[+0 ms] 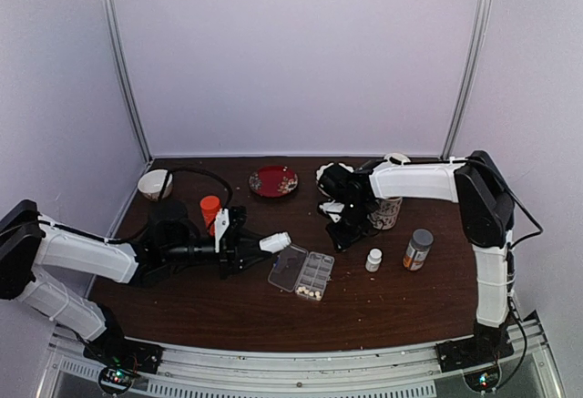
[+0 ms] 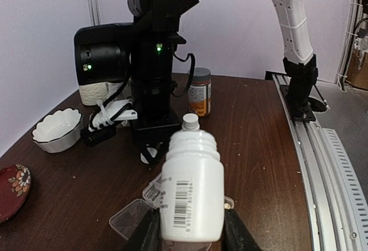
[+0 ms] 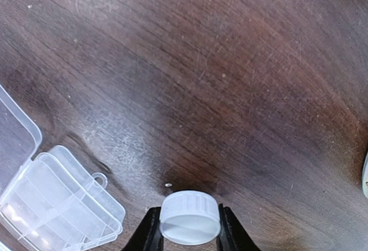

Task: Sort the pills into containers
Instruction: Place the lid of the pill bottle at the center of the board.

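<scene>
Near the pill box, my left hand grips a white pill bottle; right hand clamps a white cap.

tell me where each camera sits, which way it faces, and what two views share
Top external: above and behind the robot, looking down over the table; the right arm shows whole, the left arm's elbow is cut off by the left edge.
Left wrist: on the left arm, looking across the table toward the right arm; the left gripper clamps an uncapped white bottle.
Right wrist: looking straight down at the table; the right gripper pinches a white cap.
Shared: top and right wrist views both show the clear pill box.
</scene>
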Controlling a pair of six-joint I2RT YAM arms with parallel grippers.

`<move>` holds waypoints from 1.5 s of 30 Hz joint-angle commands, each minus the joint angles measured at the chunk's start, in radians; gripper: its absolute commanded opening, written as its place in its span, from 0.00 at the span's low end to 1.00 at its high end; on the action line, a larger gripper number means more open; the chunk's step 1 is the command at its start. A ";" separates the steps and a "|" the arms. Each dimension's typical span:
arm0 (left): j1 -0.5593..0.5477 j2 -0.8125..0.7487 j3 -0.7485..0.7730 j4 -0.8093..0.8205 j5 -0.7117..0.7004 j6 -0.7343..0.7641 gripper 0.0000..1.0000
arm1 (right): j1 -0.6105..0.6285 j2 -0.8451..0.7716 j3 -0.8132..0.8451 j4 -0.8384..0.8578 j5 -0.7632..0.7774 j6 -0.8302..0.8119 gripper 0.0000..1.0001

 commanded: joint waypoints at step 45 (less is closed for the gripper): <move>-0.016 0.390 0.096 0.137 0.028 0.113 0.00 | 0.086 -0.461 -0.397 0.387 -0.212 0.128 0.47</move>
